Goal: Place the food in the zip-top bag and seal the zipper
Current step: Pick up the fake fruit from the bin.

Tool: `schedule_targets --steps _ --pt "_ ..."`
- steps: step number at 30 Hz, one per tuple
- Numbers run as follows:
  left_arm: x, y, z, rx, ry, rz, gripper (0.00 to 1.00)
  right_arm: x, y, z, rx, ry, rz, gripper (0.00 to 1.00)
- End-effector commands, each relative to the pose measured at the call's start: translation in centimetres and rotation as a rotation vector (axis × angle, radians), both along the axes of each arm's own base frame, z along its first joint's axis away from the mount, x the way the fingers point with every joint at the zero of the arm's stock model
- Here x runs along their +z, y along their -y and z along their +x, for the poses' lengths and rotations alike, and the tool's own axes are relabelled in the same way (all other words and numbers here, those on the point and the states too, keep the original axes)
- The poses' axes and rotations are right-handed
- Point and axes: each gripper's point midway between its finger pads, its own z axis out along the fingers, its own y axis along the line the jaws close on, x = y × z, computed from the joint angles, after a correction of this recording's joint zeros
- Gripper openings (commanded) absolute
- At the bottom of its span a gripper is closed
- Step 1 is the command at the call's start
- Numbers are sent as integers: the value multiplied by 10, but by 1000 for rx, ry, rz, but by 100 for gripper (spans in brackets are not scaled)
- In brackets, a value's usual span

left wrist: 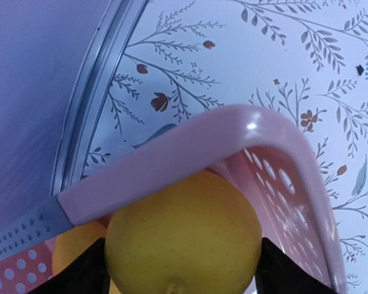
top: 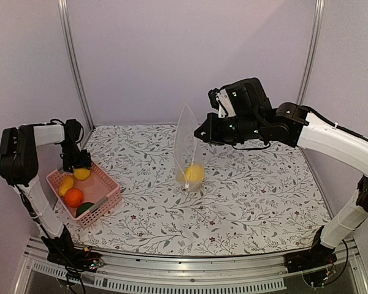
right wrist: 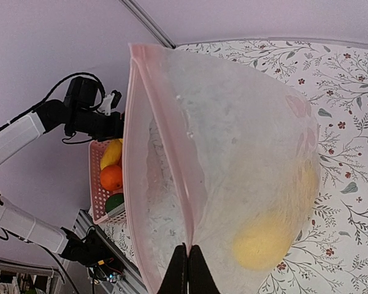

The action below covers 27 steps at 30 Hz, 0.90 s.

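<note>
The table [top: 251,196] (floral-patterned) bears a pink basket [top: 107,205] and the upright zip-top bag [top: 185,144].

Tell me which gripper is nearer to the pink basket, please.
Left. The left gripper is over the far end of the pink basket, straddling a lemon there. The right gripper is far across the table, pinching the edge of the zip-top bag.

Counted are two glossy yellow toy lemons [top: 81,173] [top: 194,173], one yellow toy mango [top: 66,184], one round orange [top: 73,197], one dark green fruit [top: 84,209], one clear crinkly plastic bag [top: 185,141] and one pink slatted basket [top: 107,199].
</note>
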Motion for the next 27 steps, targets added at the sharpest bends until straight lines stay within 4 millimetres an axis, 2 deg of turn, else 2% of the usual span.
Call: schedule_targets --steps 1,10,16,19,23,27 --pt "14 -1 3 -12 30 17 77 14 1 -2 3 18 37 0" --pt "42 19 -7 -23 131 -24 75 14 2 0 -7 20 39 0" --pt "70 29 -26 -24 221 -36 73 23 5 -1 -7 40 37 0" --pt "98 39 -30 -60 324 -48 72 24 8 -1 -7 54 23 0" --pt "151 68 -35 -162 499 -112 71 28 12 1 -17 68 7 0" --pt "196 121 -42 -317 614 -242 69 29 10 2 -18 67 2 0"
